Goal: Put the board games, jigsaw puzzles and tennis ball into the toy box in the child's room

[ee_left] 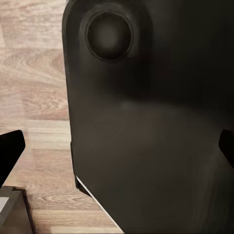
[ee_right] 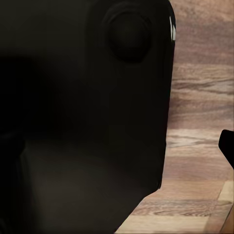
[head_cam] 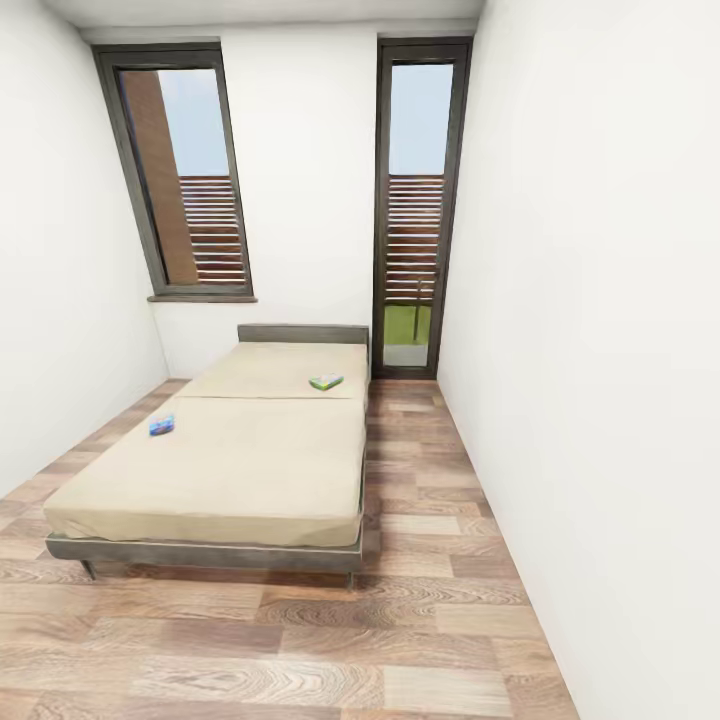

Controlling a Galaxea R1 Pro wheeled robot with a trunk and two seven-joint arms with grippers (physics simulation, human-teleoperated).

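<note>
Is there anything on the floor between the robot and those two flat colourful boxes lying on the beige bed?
Nothing visible does. Bare wood-plank floor runs up to the beige bed. The blue game box lies near its left edge, the green-bordered game box farther back toward the grey headboard.

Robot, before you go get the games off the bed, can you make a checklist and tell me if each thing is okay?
1. Bed in sight: ok, it stands straight ahead on the wood floor.
2. Mostly blue board game found: ok, lying flat near the bed's left edge.
3. Green-bordered board game found: ok, lying flat near the bed's right edge, closer to the headboard.
4. Path to the bed: ok, bare floor lies between the camera and the bed's foot.
5. Grippers ready to grab: cannot tell, the wrist views look at dark robot body and floor.
6. Toy box location: cannot tell from here.
</note>
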